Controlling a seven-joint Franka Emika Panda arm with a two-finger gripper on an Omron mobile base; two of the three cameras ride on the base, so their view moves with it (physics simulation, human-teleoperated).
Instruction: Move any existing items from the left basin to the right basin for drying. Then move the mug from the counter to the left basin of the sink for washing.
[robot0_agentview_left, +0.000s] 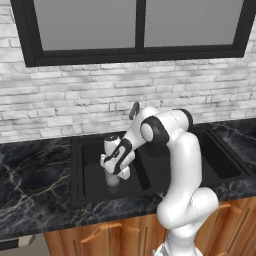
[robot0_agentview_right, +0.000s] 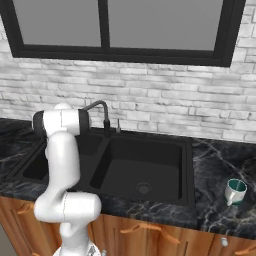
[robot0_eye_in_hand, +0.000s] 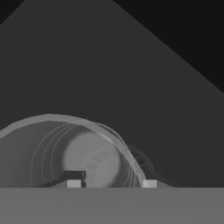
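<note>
- The white two-finger gripper (robot0_agentview_left: 116, 171) is seen lowered into the matte black left basin (robot0_agentview_left: 92, 175) of the double sink (robot0_agentview_left: 76, 170), directly above a small pale grey translucent handleless cup (robot0_agentview_left: 113, 181).
- In the left base view, the cup is seen standing on the basin floor, just beneath the hand and touching or nearly touching its underside.
- In the hand view, the cup (robot0_eye_in_hand: 74, 148) is looked into from above: its rim curves across the lower left, and its round pale bottom is seen inside.
- One fingertip (robot0_eye_in_hand: 74, 179) is placed inside the cup's mouth, while the other fingertip (robot0_eye_in_hand: 149, 183) is placed outside the rim, so that the cup's wall lies between them.
- The jaws are spread apart on either side of that wall; whether the wall is already being pressed cannot be told.
- The matte black right basin (robot0_agentview_right: 145, 165), with a round drain in its floor, is seen past the central divider, where a slim dark curved faucet (robot0_agentview_right: 102, 116) stands.
- A small white mug with a loop handle and teal inside (robot0_agentview_right: 234, 191) is seen upright on the glossy black veined marble counter (robot0_agentview_right: 220, 210), to the right of the sink and well apart from the gripper.
</note>
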